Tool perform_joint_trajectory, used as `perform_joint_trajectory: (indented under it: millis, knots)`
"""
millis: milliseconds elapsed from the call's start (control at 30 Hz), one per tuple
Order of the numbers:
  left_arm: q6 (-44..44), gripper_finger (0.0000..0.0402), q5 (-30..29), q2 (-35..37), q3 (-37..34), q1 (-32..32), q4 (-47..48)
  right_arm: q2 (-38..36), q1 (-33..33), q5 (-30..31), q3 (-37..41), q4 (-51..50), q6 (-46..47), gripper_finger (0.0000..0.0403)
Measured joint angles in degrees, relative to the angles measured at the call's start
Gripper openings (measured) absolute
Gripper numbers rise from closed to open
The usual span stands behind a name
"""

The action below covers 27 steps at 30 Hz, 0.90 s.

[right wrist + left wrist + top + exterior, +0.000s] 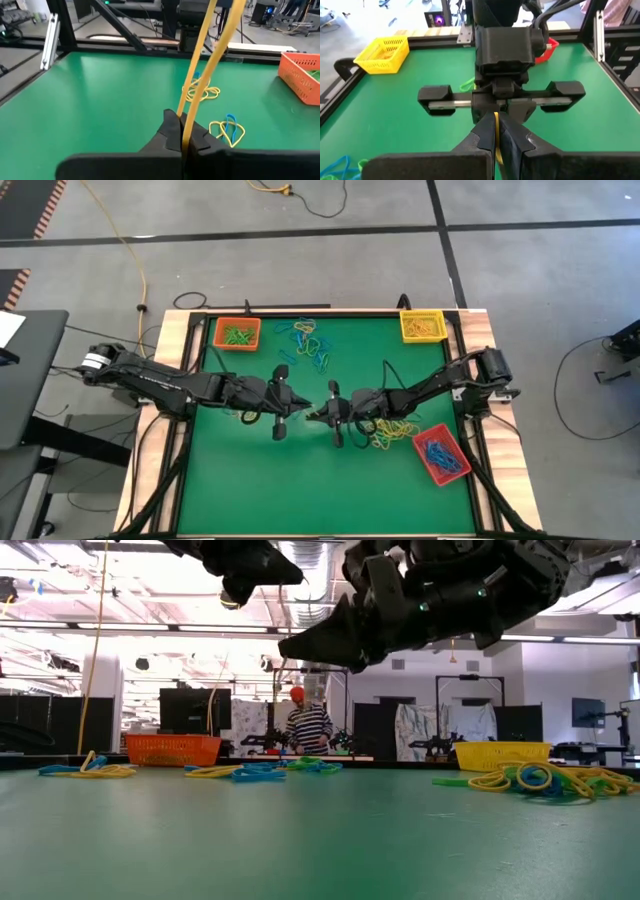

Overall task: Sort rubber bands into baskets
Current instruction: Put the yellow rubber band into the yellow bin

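Right claw (333, 402) clamped on a yellow rubber band (200, 75), fingers (172, 131) pressed together around the strand, band stretched taut away from the fingertips in the right wrist view. Left claw (283, 402) also closed, a yellow strand (496, 132) pinched between its fingers (482, 131), tip to tip with the right claw over mid-desk, both raised clear of the green desk (300, 480) in the low view. Just beside the right claw, toward the right arm, a mixed yellow and blue pile of bands (395, 432) lying on the mat. Second loose pile, blue, green and yellow (310, 345), at the far side of the desk, between the orange and yellow baskets. A few more bands (246, 416) under the left arm. Orange basket (237, 333) at the far left corner, green bands inside. Yellow basket (422, 326) at the far right corner, yellow bands inside. Red basket (441, 454) near the right edge, tilted, blue bands inside, close to the right-hand pile. Wooden desk border (160, 380) around the mat. In the low view, a person in a striped top (307, 725) standing well behind the desk in the room.
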State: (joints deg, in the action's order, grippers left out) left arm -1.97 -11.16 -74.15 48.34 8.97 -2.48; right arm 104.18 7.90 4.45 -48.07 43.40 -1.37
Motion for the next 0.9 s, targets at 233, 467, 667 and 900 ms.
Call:
perform_joint_trajectory:
  millis: [233,467,667,900]
  knots:
    - [-1.01,0.0006,-3.61,0.0,0.0,0.0,5.09,-0.05,-0.01,0.45,0.02,-2.83,0.25,0.0019]
    - [-3.59,0.0064,-9.75,0.02,0.0,-0.04,11.47,-4.73,-0.02,4.78,0.07,-12.87,0.22,0.0015]
    - [-5.29,0.0132,-10.69,0.02,-0.02,0.02,13.6,-12.16,-0.04,9.24,0.07,-25.88,0.26,0.0014]
    - [-6.59,0.0173,-10.25,0.04,-4.51,1.35,9.07,-21.27,-1.86,16.22,0.07,-44.57,4.67,0.0014]
